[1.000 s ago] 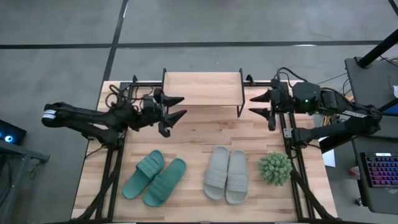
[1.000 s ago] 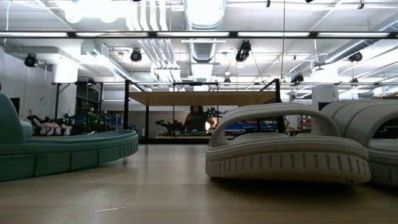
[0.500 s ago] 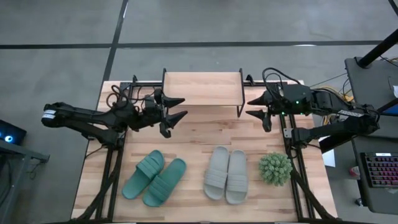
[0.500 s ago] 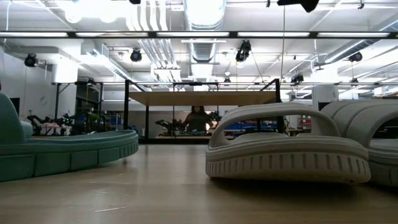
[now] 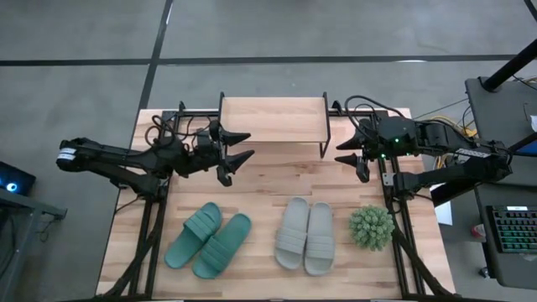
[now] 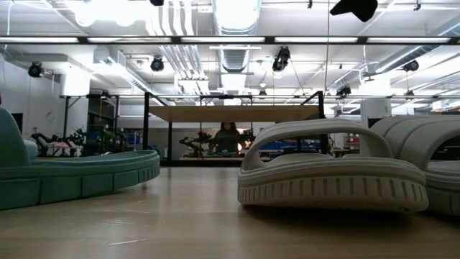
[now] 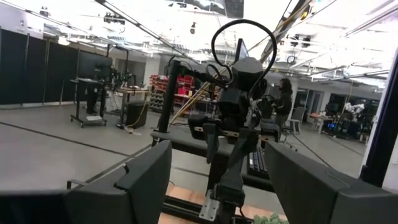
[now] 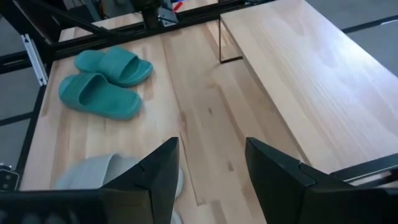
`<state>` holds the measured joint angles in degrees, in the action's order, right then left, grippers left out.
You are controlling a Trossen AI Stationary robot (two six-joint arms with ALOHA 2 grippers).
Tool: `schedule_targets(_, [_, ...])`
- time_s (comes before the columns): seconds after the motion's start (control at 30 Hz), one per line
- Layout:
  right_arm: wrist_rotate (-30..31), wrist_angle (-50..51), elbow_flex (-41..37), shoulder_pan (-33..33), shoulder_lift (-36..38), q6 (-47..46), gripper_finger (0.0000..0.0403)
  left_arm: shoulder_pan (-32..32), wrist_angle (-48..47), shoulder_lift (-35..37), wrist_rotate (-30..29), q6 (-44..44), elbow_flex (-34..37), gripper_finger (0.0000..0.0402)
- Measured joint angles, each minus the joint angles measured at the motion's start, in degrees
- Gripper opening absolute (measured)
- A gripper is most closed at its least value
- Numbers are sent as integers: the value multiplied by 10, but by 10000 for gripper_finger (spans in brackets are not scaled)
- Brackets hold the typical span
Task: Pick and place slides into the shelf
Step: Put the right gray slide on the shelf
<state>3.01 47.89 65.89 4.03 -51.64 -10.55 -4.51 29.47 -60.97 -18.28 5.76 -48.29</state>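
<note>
Since a second ago the right hand [image 5: 356, 154] has swung round beside the shelf's right end and tipped downward, and its dark tip [image 6: 353, 8] now shows at the top edge of the low view, where nothing showed before; the left hand [image 5: 241, 146] has not shifted, and none of the footwear has moved. Both hands hang empty above the table [image 5: 252, 189]: the left one, just off the shelf's left front corner, has its fingers spread wide, while the right one holds its fingers [image 8: 155, 177] clearly parted with nothing between them. All four slides lie on the near half of the table, well apart from the shelf [image 5: 273, 118] at the far edge: the teal pair [image 5: 208, 240] to the left, the grey-white pair [image 5: 304, 236] at the middle, with the spiky green plant ball [image 5: 372, 226] just to the right of them. The shelf's wooden top is bare and nothing can be seen under it. My reading is that the task is at its start, with the right arm turning toward a first pick; its wrist camera already looks down over the grey pair [image 8: 102, 171] and the teal pair [image 8: 106, 79] beyond. The next move would call for lowering over the nearest grey slide, straddling its ribbed strap or side wall with the fingers, and steering clear of the plant ball beside it.
</note>
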Motion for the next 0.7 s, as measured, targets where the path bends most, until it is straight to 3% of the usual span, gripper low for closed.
schedule_targets(0.7, [-2, 0, -79, 0, 0, -55, 169, 0, 0, 0, 0, 0, 0, 244])
